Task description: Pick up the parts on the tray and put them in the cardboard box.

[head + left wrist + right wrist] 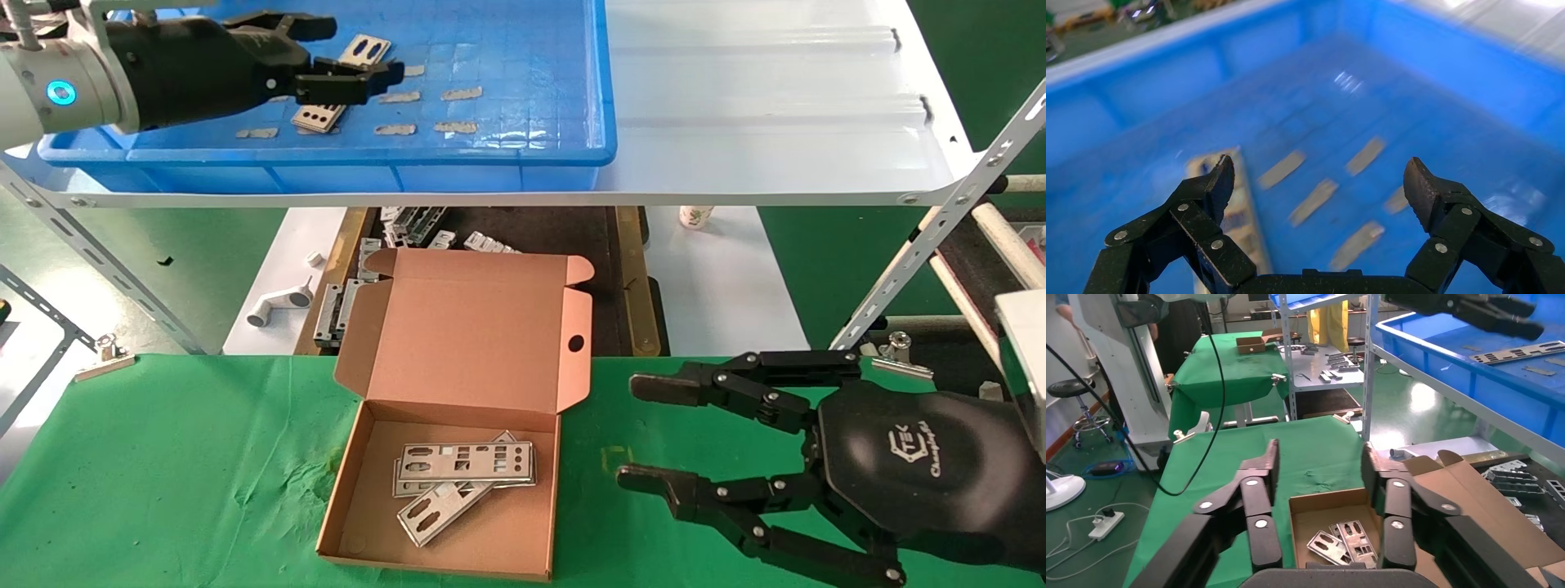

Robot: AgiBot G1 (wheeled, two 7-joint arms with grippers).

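Note:
One silver slotted part (320, 117) lies on the floor of the blue tray (327, 175), on the white shelf at the back left. My left gripper (364, 49) hovers open just above that part, holding nothing. In the left wrist view the part (1243, 205) sits by one finger of the open left gripper (1318, 168), over the tray floor (1168, 79). The cardboard box (474, 327) stands open on the green cloth with parts (466, 461) lying in it. My right gripper (636, 431) is closing, half open and empty, to the right of the box; the right wrist view shows it (1320, 450) facing the box (1315, 514).
Tan tape strips (462, 94) dot the tray floor. The white shelf (776, 106) extends right of the tray, with a slanted perforated strut (923, 245). Under the shelf, a black mat holds grey brackets (409, 229), and a white fitting (278, 306) lies beside it.

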